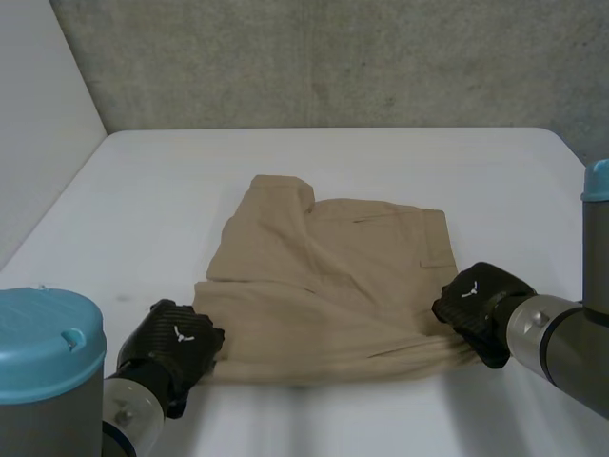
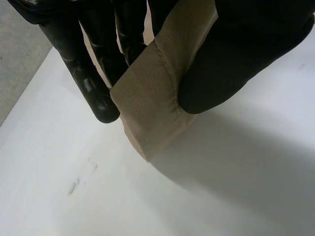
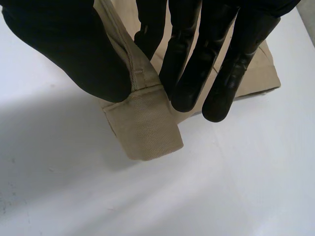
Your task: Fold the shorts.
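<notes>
Open tabletop [image 1: 381,157] stretches beyond the shorts [image 1: 333,286] up to the grey wall [image 1: 333,57] and wide on both sides of them, while the left hand [image 1: 176,347] and right hand [image 1: 481,300] occupy the room at their near corners.

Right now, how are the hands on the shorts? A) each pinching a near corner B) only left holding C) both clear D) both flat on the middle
A: the left hand and the right hand each pinch a near corner of the shorts between thumb and fingers.
</notes>
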